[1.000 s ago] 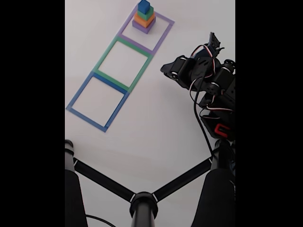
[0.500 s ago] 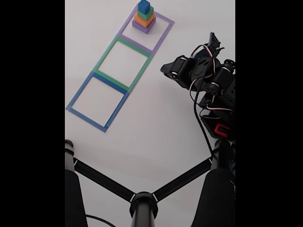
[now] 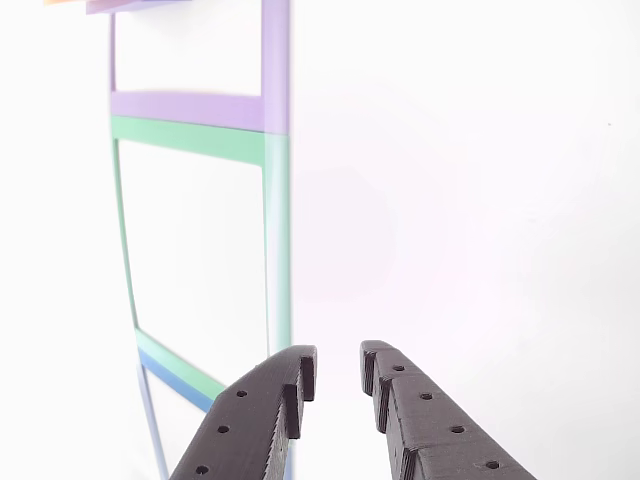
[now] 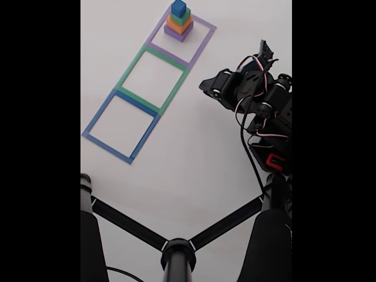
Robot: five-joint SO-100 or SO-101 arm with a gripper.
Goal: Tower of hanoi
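Note:
The tower of hanoi (image 4: 178,22) stands stacked at the far end of the white table: the blue block (image 4: 178,7) is on top, then green (image 4: 181,17), orange (image 4: 179,25) and purple (image 4: 177,34) at the bottom. It sits inside the flat purple outline (image 4: 200,48). My gripper (image 4: 263,49) is folded back on the arm at the right, well away from the stack. In the other view its fingertips (image 3: 300,362) stand a narrow gap apart, and the gripper (image 3: 337,358) holds nothing.
A green outline (image 4: 130,70) and a blue outline (image 4: 98,116) lie in a row below the purple one, both bare inside. The purple outline (image 3: 275,60) and green outline (image 3: 278,230) lie ahead of the fingers. A black tripod (image 4: 176,254) spans the near edge.

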